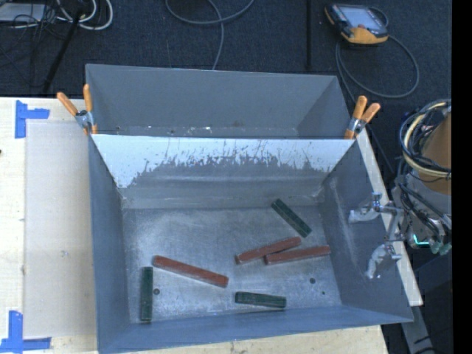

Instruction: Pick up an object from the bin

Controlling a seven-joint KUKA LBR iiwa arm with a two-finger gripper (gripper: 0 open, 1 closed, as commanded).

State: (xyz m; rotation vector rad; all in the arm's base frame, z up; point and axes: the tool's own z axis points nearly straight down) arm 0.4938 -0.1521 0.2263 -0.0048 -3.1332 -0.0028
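**Gripper and bin, seen from above.** You find the gripper [371, 238] at the right side of the grey bin [214, 116], over its sloping right wall. Its two fingers are spread apart, with nothing between them. Nearest to it on the bin floor lies a red-brown bar [298, 254], its right end close to the foot of that wall. Just beside it on the left, a second red-brown bar [268, 251] lies at a slight angle, its right end turned toward the far side. Beyond the pair, a tilted dark green bar [290, 217] lies toward the far right corner of the floor. A short dark green bar [259, 299] lies along the near wall. Further left rests a long red-brown bar [190, 271]. Near the near left corner, a left dark green bar [147, 293] points from near to far.
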